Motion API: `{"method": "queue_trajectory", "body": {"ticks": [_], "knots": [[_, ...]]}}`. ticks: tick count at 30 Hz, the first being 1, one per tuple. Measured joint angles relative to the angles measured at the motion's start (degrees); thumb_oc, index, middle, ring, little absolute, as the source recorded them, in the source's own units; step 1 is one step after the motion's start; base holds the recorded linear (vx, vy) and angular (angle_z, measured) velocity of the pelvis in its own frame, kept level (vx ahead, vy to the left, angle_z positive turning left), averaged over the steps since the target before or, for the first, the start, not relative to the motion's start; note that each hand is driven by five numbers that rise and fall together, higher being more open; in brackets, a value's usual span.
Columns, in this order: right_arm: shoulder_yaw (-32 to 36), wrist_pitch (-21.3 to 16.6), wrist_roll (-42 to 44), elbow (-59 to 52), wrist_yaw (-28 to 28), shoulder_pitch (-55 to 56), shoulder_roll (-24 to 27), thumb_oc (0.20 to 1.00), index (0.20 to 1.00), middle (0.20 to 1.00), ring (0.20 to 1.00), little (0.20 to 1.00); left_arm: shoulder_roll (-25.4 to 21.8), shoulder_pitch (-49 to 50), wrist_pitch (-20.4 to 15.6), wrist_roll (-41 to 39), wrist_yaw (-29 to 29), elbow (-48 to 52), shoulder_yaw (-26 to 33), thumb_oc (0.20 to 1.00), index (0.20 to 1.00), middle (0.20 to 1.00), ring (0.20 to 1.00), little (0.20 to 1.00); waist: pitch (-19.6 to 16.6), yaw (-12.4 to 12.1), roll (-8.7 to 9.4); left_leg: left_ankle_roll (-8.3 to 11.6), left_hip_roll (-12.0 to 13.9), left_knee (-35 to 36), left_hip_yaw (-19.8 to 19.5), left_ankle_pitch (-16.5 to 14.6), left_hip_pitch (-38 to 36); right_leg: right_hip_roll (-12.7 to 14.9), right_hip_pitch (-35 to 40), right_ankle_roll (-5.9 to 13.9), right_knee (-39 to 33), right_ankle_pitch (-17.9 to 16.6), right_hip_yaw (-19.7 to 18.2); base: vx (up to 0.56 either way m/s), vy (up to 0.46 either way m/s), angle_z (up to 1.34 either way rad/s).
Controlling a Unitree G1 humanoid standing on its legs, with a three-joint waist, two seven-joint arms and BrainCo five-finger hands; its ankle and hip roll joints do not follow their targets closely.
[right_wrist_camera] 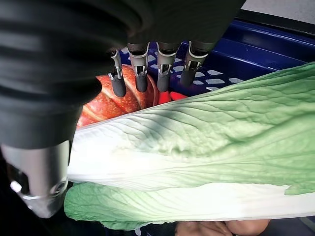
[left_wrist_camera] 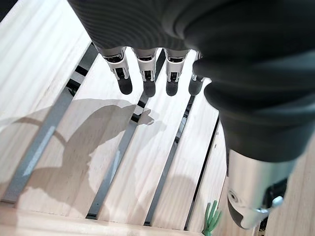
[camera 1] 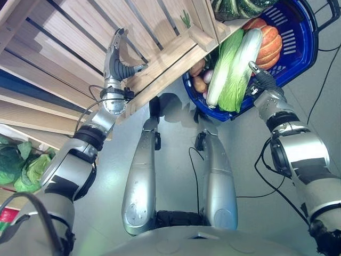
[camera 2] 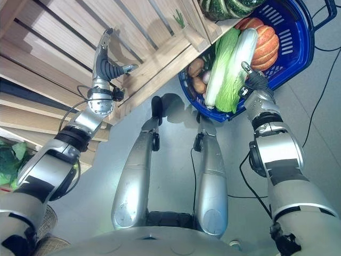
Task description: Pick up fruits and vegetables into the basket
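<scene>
A blue basket [camera 1: 305,40] stands at the upper right, beside the wooden crate. It holds two long napa cabbages [camera 1: 228,61], an orange pumpkin [camera 1: 270,41] and small brown and pink vegetables [camera 1: 199,76]. My right hand [camera 1: 262,80] hovers at the basket's near rim, open, its fingers [right_wrist_camera: 162,81] straight above the cabbage leaves [right_wrist_camera: 211,142] and the pumpkin [right_wrist_camera: 125,105]. My left hand [camera 1: 114,57] is raised over the pale slats [left_wrist_camera: 74,103] of the wooden crate [camera 1: 74,32], open and holding nothing.
A dark green striped squash [camera 1: 240,7] lies in the crate by the basket's far side. Green leafy cabbages [camera 1: 18,165] sit at the lower left under the crate shelves. Grey floor [camera 1: 176,122] spreads in front of the crate and the basket.
</scene>
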State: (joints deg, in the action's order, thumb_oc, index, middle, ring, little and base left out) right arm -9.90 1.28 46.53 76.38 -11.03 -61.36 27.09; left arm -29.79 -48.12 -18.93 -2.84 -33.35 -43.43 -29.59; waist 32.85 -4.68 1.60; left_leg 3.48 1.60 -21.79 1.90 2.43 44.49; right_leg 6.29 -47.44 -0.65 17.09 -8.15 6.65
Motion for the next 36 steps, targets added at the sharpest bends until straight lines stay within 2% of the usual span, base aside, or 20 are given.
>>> {"method": "queue_trajectory", "body": {"ticks": [6, 10, 13, 16, 18, 20, 21, 24, 27, 28, 33, 36], "knots": [[0.0, -0.2, -0.7, 0.2, 0.0, 0.2, 0.6, 1.0, 1.0, 1.0, 1.0, 1.0, -0.1, 0.2, 0.0, -0.7, 0.1, 0.0, 0.0, 1.0, 1.0, 1.0, 1.0, 1.0, 0.0, -0.2, 0.0, -0.34, 0.0, 0.0, -0.2, 0.2, -0.6, -0.1, 0.8, -0.01, -0.1, 0.0, 0.2, -0.04, 0.019, 0.01], [0.1, -2.2, -1.2, 0.2, 0.0, 1.7, 0.7, 1.0, 1.0, 1.0, 1.0, 1.0, -0.4, 2.1, 0.1, -0.7, 0.5, 0.0, 0.1, 1.0, 1.0, 1.0, 1.0, 1.0, 0.0, -0.2, -0.01, -0.45, 0.0, 0.7, -0.4, 0.1, -4.8, -0.2, 5.4, 0.02, -1.5, 0.0, 0.4, -0.07, 0.043, 0.03], [0.2, -6.6, -3.3, -0.2, 0.1, 5.9, 0.7, 1.0, 1.0, 1.0, 1.0, 1.0, -2.3, 5.2, 0.1, -1.0, 3.6, 0.0, 0.2, 1.0, 1.0, 1.0, 1.0, 1.0, 0.0, -0.2, -0.01, -0.23, 0.1, 3.8, -0.4, 0.0, -12.2, -0.2, 12.9, 0.23, -4.6, -0.2, 0.8, -0.06, 0.055, 0.03], [1.7, -9.4, -3.5, -2.2, 0.3, 10.9, 0.9, 1.0, 1.0, 1.0, 1.0, 1.0, -4.5, 9.5, 0.2, -2.4, 7.3, 0.1, 2.4, 1.0, 1.0, 1.0, 1.0, 1.0, 0.0, 0.1, -0.03, -0.3, 0.2, 7.9, 0.0, 0.5, -19.8, -0.2, 20.4, 0.48, -8.4, -0.3, 1.8, 0.04, 0.095, 0.0], [3.4, -11.7, -3.9, -5.0, 0.4, 17.1, 0.9, 1.0, 1.0, 1.0, 1.0, 1.0, -4.6, 14.7, 0.3, -4.1, 9.8, -0.2, 5.2, 1.0, 1.0, 1.0, 1.0, 1.0, -0.3, 0.4, -0.28, -0.37, 0.3, 12.2, 0.2, 1.0, -26.5, -0.2, 26.5, 0.79, -11.6, -0.6, 2.1, 0.09, 0.105, -0.02], [4.8, -13.1, -4.1, -6.1, 0.4, 21.5, 1.0, 1.0, 1.0, 1.0, 1.0, 1.0, -4.3, 18.6, 0.4, -4.7, 12.1, -0.8, 6.3, 1.0, 1.0, 1.0, 1.0, 1.0, -1.5, 0.5, -0.69, -0.44, 0.2, 14.7, 0.5, 1.2, -29.9, -0.3, 29.6, 0.8, -13.8, -0.6, 2.2, 0.09, 0.063, -0.07], [5.3, -13.2, -4.5, -6.4, 0.4, 23.8, 0.9, 1.0, 1.0, 1.0, 1.0, 1.0, -3.8, 20.8, 1.3, -6.0, 13.9, -1.6, 7.1, 1.0, 1.0, 1.0, 1.0, 1.0, -2.0, 0.6, -0.97, -0.42, 0.2, 16.4, 0.9, 1.5, -32.0, -0.3, 31.4, 1.54, -15.0, -1.1, 2.3, 0.08, 0.035, -0.06], [7.0, -13.4, -6.2, -7.3, 0.5, 30.3, 0.8, 1.0, 1.0, 1.0, 1.0, 1.0, 0.6, 27.1, 2.9, -9.8, 19.5, -6.7, 12.2, 1.0, 1.0, 1.0, 1.0, 1.0, -5.7, 1.7, -2.29, -0.76, 0.2, 21.1, 0.9, 2.1, -37.4, -1.0, 36.6, 1.45, -18.7, -1.5, 3.0, 0.17, 0.053, 0.02], [8.9, -13.5, -9.2, -7.8, 1.8, 38.5, 0.3, 1.0, 1.0, 1.0, 1.0, 1.0, 4.7, 34.7, 3.7, -10.5, 24.6, -11.5, 15.6, 1.0, 1.0, 1.0, 1.0, 1.0, -13.4, 1.8, -2.77, -0.48, 0.5, 26.0, 1.4, 2.5, -42.4, -2.0, 40.8, 1.68, -22.4, -1.6, 3.3, 0.19, 0.066, -0.04], [9.2, -13.6, -9.9, -7.9, 2.0, 39.3, 0.2, 1.0, 1.0, 1.0, 1.0, 1.0, 5.2, 35.5, 3.8, -10.5, 25.3, -12.2, 15.9, 1.0, 1.0, 1.0, 1.0, 1.0, -13.9, 1.9, -2.87, -0.47, 0.8, 26.5, 1.7, 2.5, -43.8, -2.2, 41.8, 1.83, -22.4, -1.5, 3.3, 0.16, 0.052, -0.11], [9.2, -12.6, -15.5, -7.2, 3.9, 48.2, -2.4, 1.0, 1.0, 1.0, 1.0, 1.0, 7.7, 42.8, 3.8, -8.2, 31.8, -18.5, 16.1, 1.0, 1.0, 1.0, 1.0, 1.0, -22.0, 2.1, -1.91, -0.28, 1.4, 26.9, 2.4, 0.4, -48.7, -2.4, 46.7, 2.45, -22.4, 1.2, 3.3, 0.14, 0.04, -0.01], [8.9, -10.9, -19.5, -5.3, 4.7, 53.8, -6.6, 1.0, 1.0, 1.0, 1.0, 1.0, 7.7, 46.6, 3.5, -6.3, 35.3, -21.0, 16.1, 1.0, 1.0, 1.0, 1.0, 1.0, -25.6, 2.3, -0.97, -0.34, 1.3, 27.2, 2.5, -0.2, -50.1, -2.3, 48.1, 2.94, -22.4, 2.0, 3.2, 0.09, 0.043, 0.01]]}}
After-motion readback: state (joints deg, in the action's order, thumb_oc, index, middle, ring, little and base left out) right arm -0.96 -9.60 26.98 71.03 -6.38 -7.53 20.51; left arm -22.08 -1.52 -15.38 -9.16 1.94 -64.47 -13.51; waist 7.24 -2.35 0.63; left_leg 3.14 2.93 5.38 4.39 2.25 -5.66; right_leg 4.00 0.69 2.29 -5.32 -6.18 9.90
